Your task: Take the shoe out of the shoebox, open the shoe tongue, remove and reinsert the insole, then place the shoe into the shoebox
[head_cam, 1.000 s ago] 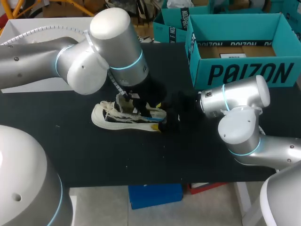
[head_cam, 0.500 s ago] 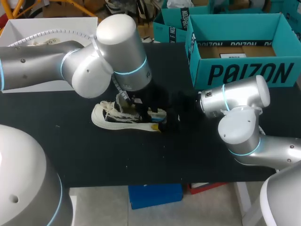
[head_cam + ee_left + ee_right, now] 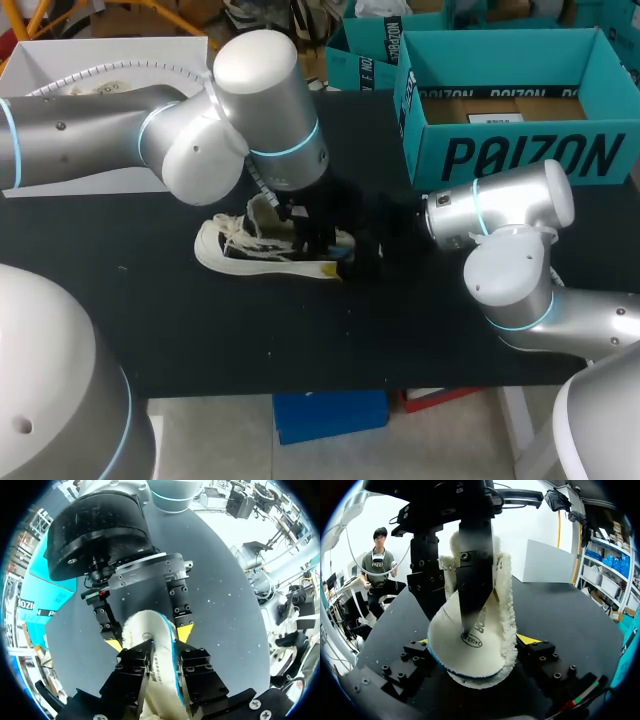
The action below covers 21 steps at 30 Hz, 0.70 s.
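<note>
At the middle of the table (image 3: 200, 340), well apart from the shoebox (image 3: 520, 150) at its far right corner, the shoe (image 3: 262, 250) lies heel-clamped in the right gripper (image 3: 475, 640), apparently to steady it while the left gripper (image 3: 162, 655) closes on the insole's edge, one finger on each side of it.

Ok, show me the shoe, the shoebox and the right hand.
shoe (image 3: 215, 250): head view, on its toe end.
shoebox (image 3: 520, 155): head view, on its front wall.
right hand (image 3: 149, 638): left wrist view, midway between its yellow tips.
</note>
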### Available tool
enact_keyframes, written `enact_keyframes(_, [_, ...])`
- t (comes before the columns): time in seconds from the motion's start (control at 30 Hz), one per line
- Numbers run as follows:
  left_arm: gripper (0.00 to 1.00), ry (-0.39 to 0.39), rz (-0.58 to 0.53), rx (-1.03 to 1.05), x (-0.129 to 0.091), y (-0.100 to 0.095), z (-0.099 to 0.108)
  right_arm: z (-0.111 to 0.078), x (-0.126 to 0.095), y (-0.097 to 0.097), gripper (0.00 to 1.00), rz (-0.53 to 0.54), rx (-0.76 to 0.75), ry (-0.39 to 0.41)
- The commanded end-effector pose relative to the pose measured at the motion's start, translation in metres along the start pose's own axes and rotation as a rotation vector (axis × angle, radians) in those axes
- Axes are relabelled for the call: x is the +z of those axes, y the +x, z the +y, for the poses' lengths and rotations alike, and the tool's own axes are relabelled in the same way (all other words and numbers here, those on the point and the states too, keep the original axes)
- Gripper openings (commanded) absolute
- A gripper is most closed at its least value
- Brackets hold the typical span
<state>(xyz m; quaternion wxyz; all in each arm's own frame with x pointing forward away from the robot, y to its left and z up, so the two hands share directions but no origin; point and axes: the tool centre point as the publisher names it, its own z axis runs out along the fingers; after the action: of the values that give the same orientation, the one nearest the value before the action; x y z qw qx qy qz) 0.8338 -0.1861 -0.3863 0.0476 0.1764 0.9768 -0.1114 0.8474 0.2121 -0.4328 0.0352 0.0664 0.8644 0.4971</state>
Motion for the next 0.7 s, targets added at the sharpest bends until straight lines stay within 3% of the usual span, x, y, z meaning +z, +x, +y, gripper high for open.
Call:
enact_keyframes(0.03, [0.08, -0.002, -0.011, -0.011, 0.003, -0.002, -0.001, -0.002, 0.003, -0.001, 0.00, -0.002, 0.001, 0.001])
enact_keyframes(0.1, [0.00, -0.006, -0.015, -0.018, 0.002, -0.003, 0.000, -0.002, 0.003, -0.001, 0.00, -0.002, 0.001, 0.001])
enact_keyframes(0.37, [0.00, 0.005, -0.026, -0.026, -0.011, 0.003, 0.001, -0.002, 0.003, -0.001, 0.00, -0.002, 0.001, 0.001])
enact_keyframes(0.7, [0.00, 0.164, 0.032, 0.001, -0.047, 0.018, -0.003, -0.002, 0.003, -0.001, 0.00, -0.002, 0.001, 0.001])
